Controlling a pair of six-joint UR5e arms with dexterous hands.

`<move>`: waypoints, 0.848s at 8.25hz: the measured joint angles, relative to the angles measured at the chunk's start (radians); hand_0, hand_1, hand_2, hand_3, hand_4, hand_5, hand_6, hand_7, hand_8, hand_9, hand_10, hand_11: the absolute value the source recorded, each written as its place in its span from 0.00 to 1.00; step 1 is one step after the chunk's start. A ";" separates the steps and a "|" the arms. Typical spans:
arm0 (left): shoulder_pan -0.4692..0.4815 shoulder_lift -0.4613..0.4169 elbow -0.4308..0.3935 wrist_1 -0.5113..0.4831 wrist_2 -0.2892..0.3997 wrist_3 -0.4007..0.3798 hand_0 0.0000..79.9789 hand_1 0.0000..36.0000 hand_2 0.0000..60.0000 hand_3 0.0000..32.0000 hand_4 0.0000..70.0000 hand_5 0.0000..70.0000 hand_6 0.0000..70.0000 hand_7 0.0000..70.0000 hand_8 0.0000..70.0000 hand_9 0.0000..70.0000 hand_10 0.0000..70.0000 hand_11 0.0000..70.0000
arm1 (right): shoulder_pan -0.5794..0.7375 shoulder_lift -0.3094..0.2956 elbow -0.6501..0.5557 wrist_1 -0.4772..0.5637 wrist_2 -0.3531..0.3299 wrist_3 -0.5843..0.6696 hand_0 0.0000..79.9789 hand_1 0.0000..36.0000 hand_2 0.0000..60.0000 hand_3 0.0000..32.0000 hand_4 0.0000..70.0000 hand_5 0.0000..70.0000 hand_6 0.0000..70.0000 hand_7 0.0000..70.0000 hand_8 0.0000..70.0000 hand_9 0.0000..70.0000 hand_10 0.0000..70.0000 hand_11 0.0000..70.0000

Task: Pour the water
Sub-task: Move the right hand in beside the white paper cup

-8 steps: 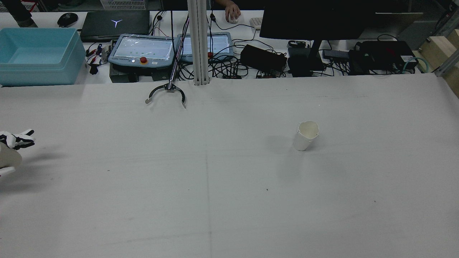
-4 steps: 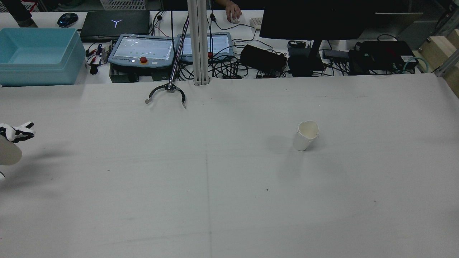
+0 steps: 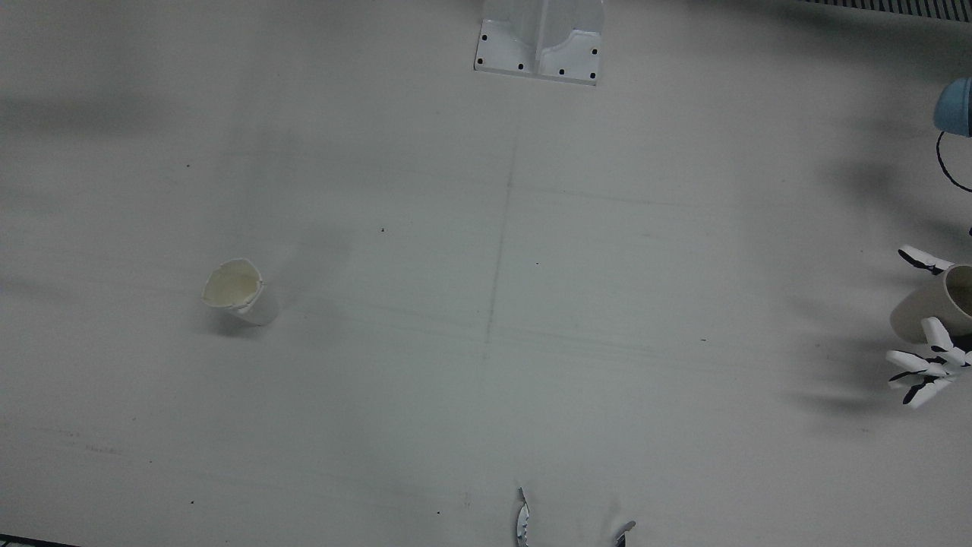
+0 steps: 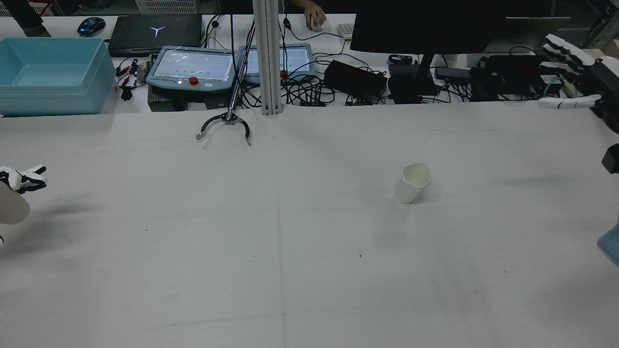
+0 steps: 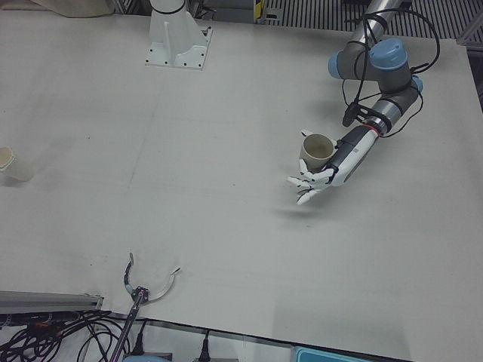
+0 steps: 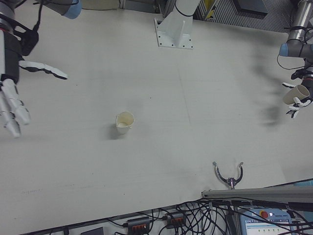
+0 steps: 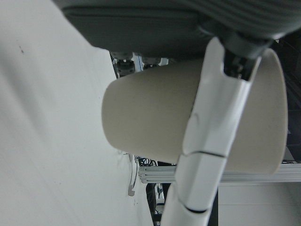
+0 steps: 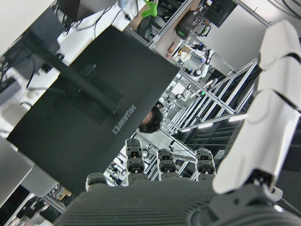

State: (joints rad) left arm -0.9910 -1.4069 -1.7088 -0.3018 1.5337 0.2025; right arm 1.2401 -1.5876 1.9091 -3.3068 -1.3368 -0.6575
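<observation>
My left hand (image 5: pixel 326 167) is shut on a beige paper cup (image 5: pixel 316 150) and holds it above the table at the far left edge of the rear view (image 4: pixel 17 180). The cup lies tilted, and fills the left hand view (image 7: pixel 150 122) with a finger (image 7: pixel 207 155) across it. It also shows in the front view (image 3: pixel 930 308). A second white paper cup (image 4: pixel 413 183) stands upright right of centre, also in the front view (image 3: pixel 235 292) and the right-front view (image 6: pixel 123 122). My right hand (image 4: pixel 568 67) is open, fingers spread, high at the right edge, far from both cups.
A black claw tool (image 4: pixel 225 126) lies at the table's far edge. Behind it are teach pendants (image 4: pixel 191 67), cables, a monitor (image 4: pixel 425 24) and a blue bin (image 4: pixel 48 72). A camera post base (image 3: pixel 539 45) stands on the robot's side.
My left hand with the cup has shifted slightly left and up at the view's edge. My right hand and arm have come into view at the right edge.
</observation>
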 measured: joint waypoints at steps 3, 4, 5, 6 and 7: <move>0.000 0.022 0.001 0.005 -0.001 -0.001 1.00 0.69 0.00 0.00 1.00 1.00 0.47 0.33 0.17 0.07 0.16 0.26 | -0.351 0.103 -0.043 0.007 0.234 0.029 0.60 0.45 0.24 0.44 0.00 0.11 0.12 0.07 0.17 0.19 0.00 0.00; 0.001 0.025 0.005 0.006 -0.001 -0.001 1.00 0.67 0.00 0.00 1.00 1.00 0.47 0.35 0.17 0.08 0.16 0.26 | -0.420 0.129 -0.085 0.040 0.292 0.033 0.60 0.47 0.25 0.35 0.00 0.10 0.09 0.01 0.16 0.18 0.00 0.00; 0.001 0.026 0.008 0.006 -0.001 0.000 1.00 0.68 0.00 0.00 1.00 1.00 0.47 0.34 0.17 0.07 0.16 0.26 | -0.474 0.141 -0.141 0.121 0.347 0.060 0.63 0.54 0.31 0.37 0.00 0.11 0.14 0.10 0.16 0.17 0.00 0.00; 0.001 0.026 0.010 0.006 -0.001 0.000 1.00 0.68 0.00 0.00 1.00 1.00 0.46 0.34 0.17 0.07 0.16 0.26 | -0.526 0.146 -0.195 0.195 0.405 0.124 0.63 0.54 0.32 0.44 0.00 0.11 0.14 0.13 0.16 0.17 0.00 0.00; 0.001 0.026 0.011 0.006 -0.001 0.000 1.00 0.67 0.00 0.00 1.00 1.00 0.46 0.33 0.17 0.07 0.16 0.26 | -0.571 0.146 -0.243 0.240 0.464 0.202 0.59 0.47 0.30 0.49 0.00 0.10 0.10 0.08 0.15 0.16 0.00 0.00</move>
State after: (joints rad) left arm -0.9900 -1.3807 -1.6973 -0.2961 1.5324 0.2024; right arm 0.6694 -1.4417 1.6662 -3.0670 -0.8731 -0.4553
